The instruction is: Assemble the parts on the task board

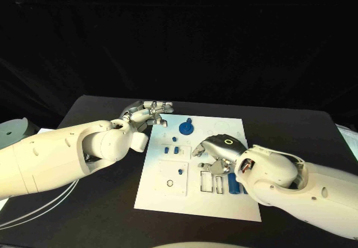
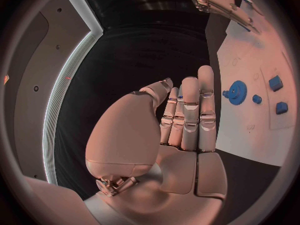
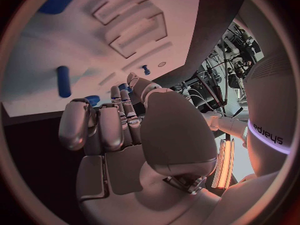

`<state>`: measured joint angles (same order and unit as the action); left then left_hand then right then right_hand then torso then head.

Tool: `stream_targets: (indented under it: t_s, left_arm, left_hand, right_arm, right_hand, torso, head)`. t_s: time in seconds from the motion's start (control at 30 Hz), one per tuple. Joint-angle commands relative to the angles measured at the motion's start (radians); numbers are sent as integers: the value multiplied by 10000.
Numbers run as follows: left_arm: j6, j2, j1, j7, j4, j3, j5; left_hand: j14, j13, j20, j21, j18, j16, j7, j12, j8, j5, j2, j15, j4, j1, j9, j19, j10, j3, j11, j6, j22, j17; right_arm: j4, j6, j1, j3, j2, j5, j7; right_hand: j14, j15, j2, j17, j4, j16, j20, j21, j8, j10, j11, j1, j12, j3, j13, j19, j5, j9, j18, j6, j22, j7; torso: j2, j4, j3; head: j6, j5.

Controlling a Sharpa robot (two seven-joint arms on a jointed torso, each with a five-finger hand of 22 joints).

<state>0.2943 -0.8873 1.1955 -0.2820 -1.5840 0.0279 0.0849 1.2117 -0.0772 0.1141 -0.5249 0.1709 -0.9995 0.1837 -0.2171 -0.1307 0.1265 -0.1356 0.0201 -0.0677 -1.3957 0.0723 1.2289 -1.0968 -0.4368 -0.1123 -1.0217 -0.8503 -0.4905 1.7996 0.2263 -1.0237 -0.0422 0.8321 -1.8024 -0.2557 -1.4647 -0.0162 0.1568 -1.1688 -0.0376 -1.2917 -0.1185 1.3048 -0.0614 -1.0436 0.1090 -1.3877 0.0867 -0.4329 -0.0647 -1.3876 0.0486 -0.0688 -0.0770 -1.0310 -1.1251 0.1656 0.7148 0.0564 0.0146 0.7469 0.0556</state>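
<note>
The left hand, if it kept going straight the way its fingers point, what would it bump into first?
Probably nothing on the board. The left hand lies open beside the task board, fingers pointing along its edge over bare black table. The blue gear sits off to the side.

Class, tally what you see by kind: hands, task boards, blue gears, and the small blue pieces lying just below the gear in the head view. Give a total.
Hands: 2 (left hand, right hand)
Task board: 1
Blue gear: 1
Small blue pieces: 3
Total: 7
</note>
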Motion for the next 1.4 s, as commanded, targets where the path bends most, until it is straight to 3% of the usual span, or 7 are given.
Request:
stream_targets:
  t_s: [0.03, 0.2, 0.37, 0.63, 0.97, 1.4]
  left_arm:
    - [-193, -10, 3, -35, -46, -4, 35]
    - [-206, -22, 3, -37, -61, -3, 35]
    - [-224, -14, 3, -29, -69, -3, 35]
    - [-265, 1, 3, -4, -57, 1, 35]
    - [-268, 4, 3, -8, -58, 6, 35]
    - [-277, -2, 3, 5, -64, 7, 35]
  left_hand:
    - [-57, 4, 54, 34, 105, -54, 14, -49, -58, -37, 13, 26, 15, 72, -14, 13, 89, 69, 11, 60, 8, 11]
    - [-60, 2, 52, 47, 109, -61, 9, -71, -72, -36, 23, 21, 35, 49, -13, 21, 93, 86, 17, 61, 19, 18]
    - [-60, 2, 52, 47, 109, -61, 9, -71, -72, -36, 23, 21, 35, 49, -13, 21, 93, 86, 17, 61, 19, 18]
    - [-67, 1, 48, 68, 113, -73, 3, -111, -95, -30, 45, 13, 75, -1, -12, 36, 105, 109, 24, 64, 38, 33]
    - [-69, 1, 47, 73, 114, -76, 3, -121, -101, -28, 51, 12, 86, -13, -12, 40, 109, 115, 25, 66, 43, 37]
    - [-69, 1, 47, 73, 114, -76, 3, -121, -101, -28, 51, 12, 86, -13, -12, 40, 109, 115, 25, 66, 43, 37]
  right_arm:
    - [213, 13, -188, -28, 411, 132, -343]
    - [357, -327, -368, -54, 915, -7, -551]
    - [267, -728, -426, -60, 1088, -156, -730]
    - [17, -965, -438, -57, 987, -255, -784]
    - [-268, -1356, -402, -18, 652, -271, -629]
    - [-548, -1498, -379, 16, 359, -344, -621]
  right_hand:
    - [-352, -27, 138, 15, -26, 46, -39, -23, -12, 45, -25, 74, 12, 166, 16, -11, 21, 9, -149, 23, -7, -97]
    - [-372, 105, 196, 9, -107, 20, 57, -25, -15, 187, -207, 94, -42, 496, 20, -29, 12, 13, -152, 84, -12, -349]
    - [-380, 168, 188, 33, -175, 29, 130, -42, -21, 260, -270, 66, -71, 690, 18, -32, 9, 9, -151, 80, 5, -438]
    - [-386, 160, 83, 43, -216, 29, 147, -50, -42, 197, -262, -20, -33, 750, 5, -39, 11, -3, -144, 20, 8, -497]
    - [-403, 191, -326, 65, -330, 16, 177, -52, -208, -669, -316, -221, 308, 523, -7, -73, 17, -91, -138, -595, -2, -466]
    - [-413, 269, -452, 55, -412, -18, 238, -37, -299, -1272, -411, -264, 356, 321, 9, -113, 15, -152, -133, -1086, -32, -489]
  torso:
    - [-4, -29, 7]
    - [3, -49, -11]
    - [2, -14, -7]
    - [-2, 22, 2]
    - [2, 5, 5]
    - [-1, 7, 4]
  head:
    - [-59, -89]
    - [-105, -138]
    - [-135, -203]
    - [-144, -200]
    - [-139, -172]
    - [-117, -163]
